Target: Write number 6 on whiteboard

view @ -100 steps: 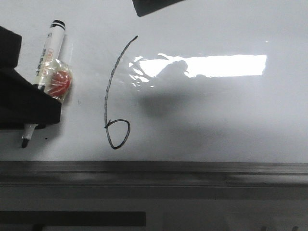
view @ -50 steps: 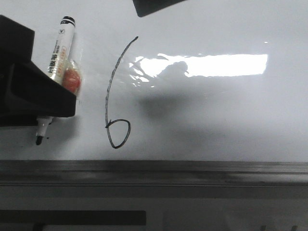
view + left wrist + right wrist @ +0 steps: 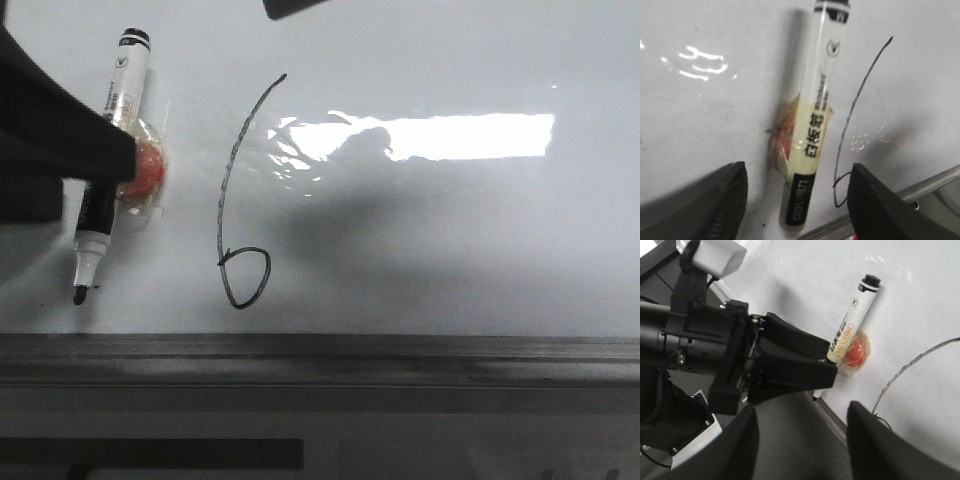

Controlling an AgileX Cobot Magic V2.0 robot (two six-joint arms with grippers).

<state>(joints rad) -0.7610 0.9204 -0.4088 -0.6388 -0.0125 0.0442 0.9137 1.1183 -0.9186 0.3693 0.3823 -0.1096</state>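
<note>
The whiteboard point(image 3: 450, 230) bears a thin black number 6 point(image 3: 230, 165), its small loop low near the grey rail. A white marker point(image 3: 125, 85) with a black tip lies flat on the board left of the 6, with a red lump point(image 3: 148, 170) taped to its side. My left gripper point(image 3: 797, 172) is open, its jaws wide apart on either side of the marker point(image 3: 817, 110) and not touching it. In the front view the left gripper point(image 3: 60, 150) is a dark mass at the left edge. My right gripper point(image 3: 802, 410) is open and empty, above the rail and looking at the left gripper point(image 3: 780, 365).
A grey metal rail point(image 3: 400, 355) runs along the board's near edge. A bright rectangular glare point(image 3: 450, 135) lies right of the 6. A dark part of the right arm point(image 3: 295, 6) shows at the top edge. The 6 also shows in the left wrist view point(image 3: 852, 107).
The left gripper carried the marker a little to the right, then let it go and drew back to the left. The marker now lies free on the board.
</note>
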